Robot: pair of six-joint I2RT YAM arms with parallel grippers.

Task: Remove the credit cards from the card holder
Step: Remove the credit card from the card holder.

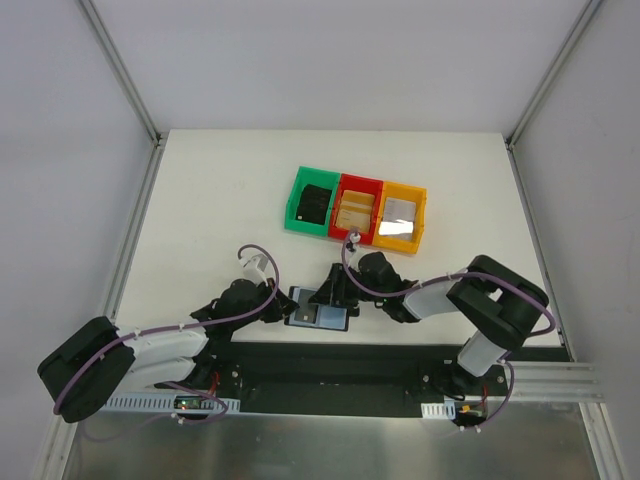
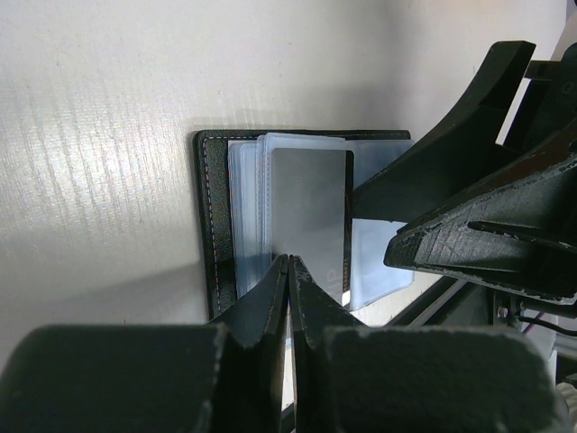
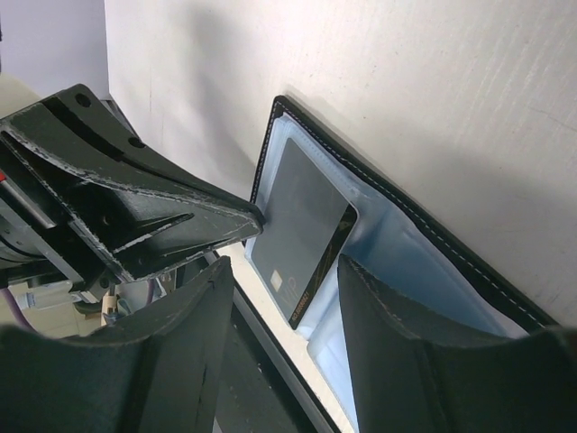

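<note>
Lying open near the 6 o'clock edge of the white table, the small black folding card holder shows its grey-blue plastic sleeves. A dark grey plastic card sticks out of them. At 9 o'clock of the holder, the left gripper is pinched closed on this card. At 1 o'clock, the right gripper is half open above the holder. A row of green, red and yellow plastic bins sits at 12 o'clock.
</note>
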